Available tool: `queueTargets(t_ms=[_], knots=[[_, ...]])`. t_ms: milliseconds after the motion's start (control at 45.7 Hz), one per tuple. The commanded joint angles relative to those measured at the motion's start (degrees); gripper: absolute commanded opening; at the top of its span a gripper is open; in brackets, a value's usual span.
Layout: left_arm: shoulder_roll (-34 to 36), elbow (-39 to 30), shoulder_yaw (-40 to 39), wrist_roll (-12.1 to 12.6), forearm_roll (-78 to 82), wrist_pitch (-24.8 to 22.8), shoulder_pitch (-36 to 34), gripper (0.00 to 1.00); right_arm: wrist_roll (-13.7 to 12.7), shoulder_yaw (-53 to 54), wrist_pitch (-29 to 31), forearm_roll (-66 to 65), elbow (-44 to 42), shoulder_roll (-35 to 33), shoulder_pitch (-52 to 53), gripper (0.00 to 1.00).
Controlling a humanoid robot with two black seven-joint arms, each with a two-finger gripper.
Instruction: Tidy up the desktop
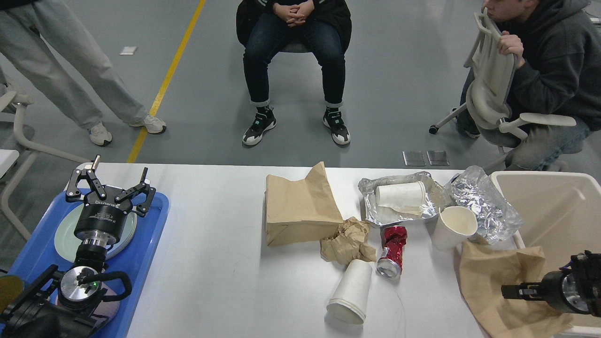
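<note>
The white desktop (225, 263) carries litter on its right half: a folded brown paper bag (300, 206), crumpled brown paper (347, 241), a crushed red can (392, 251), a paper cup on its side (350, 293), an upright paper cup (453, 227), and a foil tray (375, 213) with a cup (401, 194) lying in it. My left gripper (111, 188) is open above the blue tray. My right gripper (509, 291) is a dark bar lying over a rumpled brown paper bag (488, 277) at the desktop's right edge. I cannot tell its two fingers apart.
A blue tray (141, 253) with a pale plate (63, 234) sits at the left end. A beige bin (554, 206) stands at the right end, with crumpled foil (486, 206) against its rim. Three people and chairs are beyond the far edge.
</note>
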Motion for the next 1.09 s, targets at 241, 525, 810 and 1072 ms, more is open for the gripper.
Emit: queueTargets(t_ms=[241, 525, 810, 1072], knots=[[0.0, 0.0, 0.0, 0.1, 0.0, 0.0, 0.0, 0.96, -2.8, 0.0, 3.6, 0.1, 9.2, -2.1, 3.8, 0.00], [0.0, 0.0, 0.0, 0.1, 0.0, 0.0, 0.0, 0.96, -4.3, 0.4, 7.2, 0.2, 13.9, -2.8, 7.7, 0.00], [0.0, 0.0, 0.1, 0.1, 0.0, 0.0, 0.0, 0.96, -5.1, 0.2, 9.8, 1.2, 16.4, -3.9, 10.9, 0.00], [0.0, 0.0, 0.0, 0.1, 0.0, 0.0, 0.0, 0.96, -8.7, -6.7, 19.7, 3.2, 33.5, -13.6, 33.3, 0.00]])
